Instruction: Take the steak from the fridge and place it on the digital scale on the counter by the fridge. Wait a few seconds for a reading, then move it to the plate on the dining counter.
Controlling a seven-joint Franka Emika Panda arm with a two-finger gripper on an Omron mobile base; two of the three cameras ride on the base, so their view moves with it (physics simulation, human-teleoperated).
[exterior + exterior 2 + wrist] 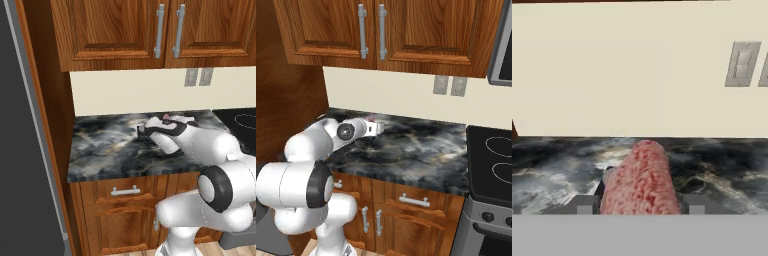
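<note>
From my station I judge the task to be roughly in its middle. The steak is already out of the fridge, whose dark grey side fills the left edge of the left base view. In the hand view the pinkish-red slab sits in the lower centre of the frame, between the two fingers, which pinch it from both sides; it points forward, away from the hand, over the marbled counter.

In the left base view the gripper is in the centre of the frame, low above the counter, close to the cream wall. In the right base view I see the gripper at the centre left, again just above the stone top near its back edge.

Just behind the left side of the steak, in the hand view, there is a small dark shape. It may be the digital scale, but I cannot tell this for sure, and I cannot tell whether the steak already touches anything under it.

So I think the fetching is done, and the placing on the scale is the step in hand or very near. The release, the wait for a reading, and the whole transport to the plate on the dining counter are left to do.
</note>
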